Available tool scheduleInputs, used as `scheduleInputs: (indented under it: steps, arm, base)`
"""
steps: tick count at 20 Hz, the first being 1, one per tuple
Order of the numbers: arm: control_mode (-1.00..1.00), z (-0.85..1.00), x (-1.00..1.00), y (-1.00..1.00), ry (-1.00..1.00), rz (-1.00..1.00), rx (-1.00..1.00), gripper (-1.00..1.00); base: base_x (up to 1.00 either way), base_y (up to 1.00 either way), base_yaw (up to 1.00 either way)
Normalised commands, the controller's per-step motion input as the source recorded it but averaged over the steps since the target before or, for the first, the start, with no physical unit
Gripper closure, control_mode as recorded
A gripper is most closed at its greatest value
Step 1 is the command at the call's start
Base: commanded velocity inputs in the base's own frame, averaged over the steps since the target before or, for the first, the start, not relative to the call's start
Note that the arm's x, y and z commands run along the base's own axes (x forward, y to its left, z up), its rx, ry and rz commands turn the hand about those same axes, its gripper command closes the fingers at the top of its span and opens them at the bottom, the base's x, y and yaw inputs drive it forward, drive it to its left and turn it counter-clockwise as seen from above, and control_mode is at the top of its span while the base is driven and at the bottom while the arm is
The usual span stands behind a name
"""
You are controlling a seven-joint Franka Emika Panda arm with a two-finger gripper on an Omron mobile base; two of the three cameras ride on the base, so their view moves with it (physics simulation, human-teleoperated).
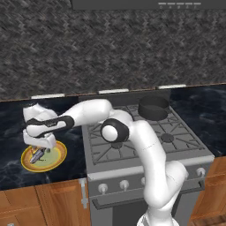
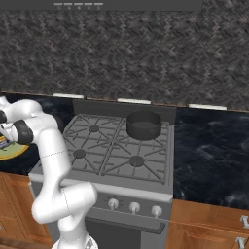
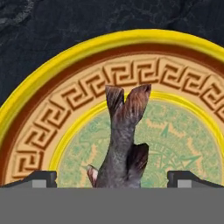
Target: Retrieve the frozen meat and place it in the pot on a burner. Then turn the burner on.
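Gripper spread fully, fingertips either side of the frozen meat on the plate, not gripping.

- One slender grey-silver fish-shaped frozen meat
- One round yellow-rimmed green plate
- One short dark grey pot
- Four round dark gas burners
- Several round silver stove knobs
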Motion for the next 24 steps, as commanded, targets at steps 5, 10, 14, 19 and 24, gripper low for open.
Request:
scheduleInputs:
  steps: [5, 10, 14, 19, 24]
  arm:
    - [-1.00, -0.22, 0.00, 0.00, 0.00, 0.00, 0.00, -1.00]
    - [-1.00, -0.02, 0.00, 0.00, 0.00, 0.00, 0.00, 1.00]
    - [-1.00, 0.00, 0.00, 0.00, 0.00, 0.00, 0.00, 1.00]
    - [-1.00, 0.00, 0.00, 0.00, 0.00, -0.01, 0.00, 1.00]
    - [-1.00, 0.00, 0.00, 0.00, 0.00, 0.00, 0.00, 1.00]
  base:
    - [0.00, 0.00, 0.00]
    - [0.00, 0.00, 0.00]
    - [0.00, 0.00, 0.00]
    - [0.00, 0.00, 0.00]
    - [0.00, 0.00, 0.00]
